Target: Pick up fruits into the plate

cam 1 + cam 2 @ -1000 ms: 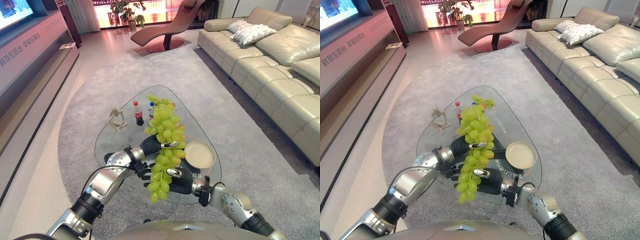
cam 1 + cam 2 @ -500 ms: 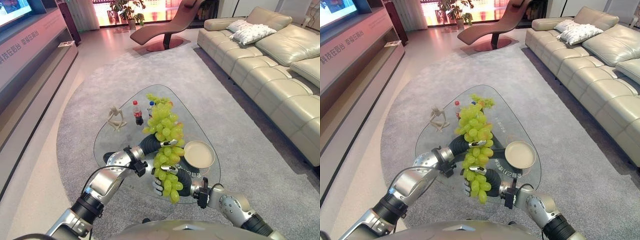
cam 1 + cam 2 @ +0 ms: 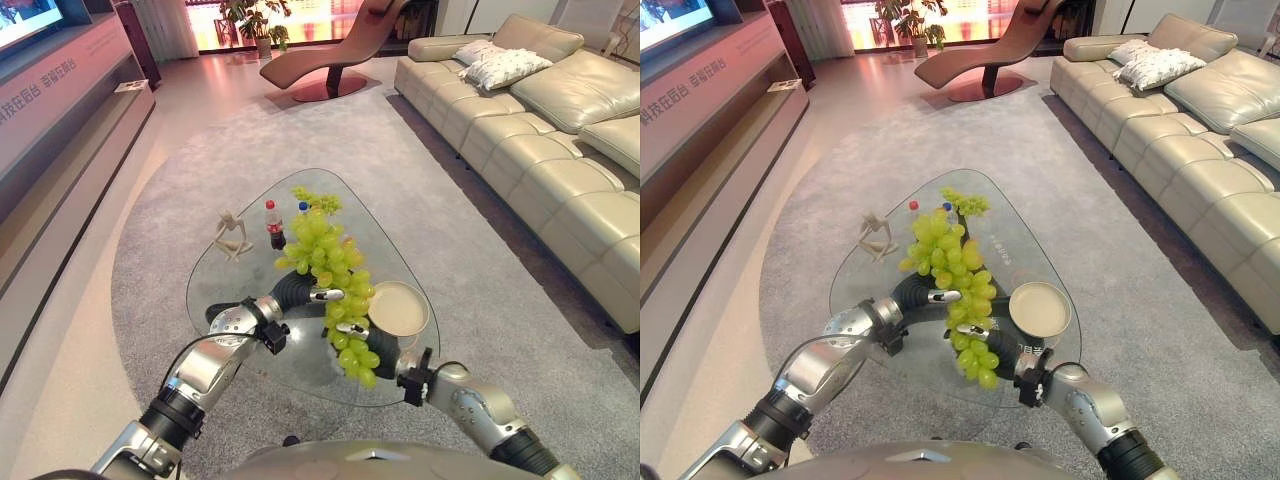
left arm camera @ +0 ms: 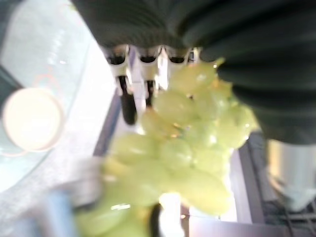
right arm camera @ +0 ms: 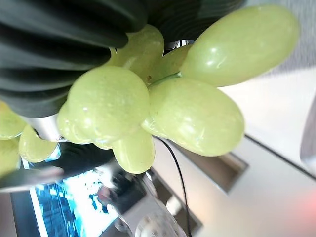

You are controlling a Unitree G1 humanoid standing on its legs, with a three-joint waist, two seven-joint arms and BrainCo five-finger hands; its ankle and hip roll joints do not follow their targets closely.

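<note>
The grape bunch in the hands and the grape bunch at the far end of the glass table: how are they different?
The held grape bunch is lifted above the glass table between the left hand and the right hand; the far grape bunch lies on the glass. The held bunch looks much larger and hangs long; the far one looks small and compact. Both are green.

Bright, even daylight; warm pink glow from the far window.
Glass table (image 3: 240,290) carries pale reflections. Left wrist view: grapes (image 4: 182,148) heavily blurred, plate (image 4: 32,119) blown out. Right wrist view: grapes sharp with specular highlights, background soft.
</note>
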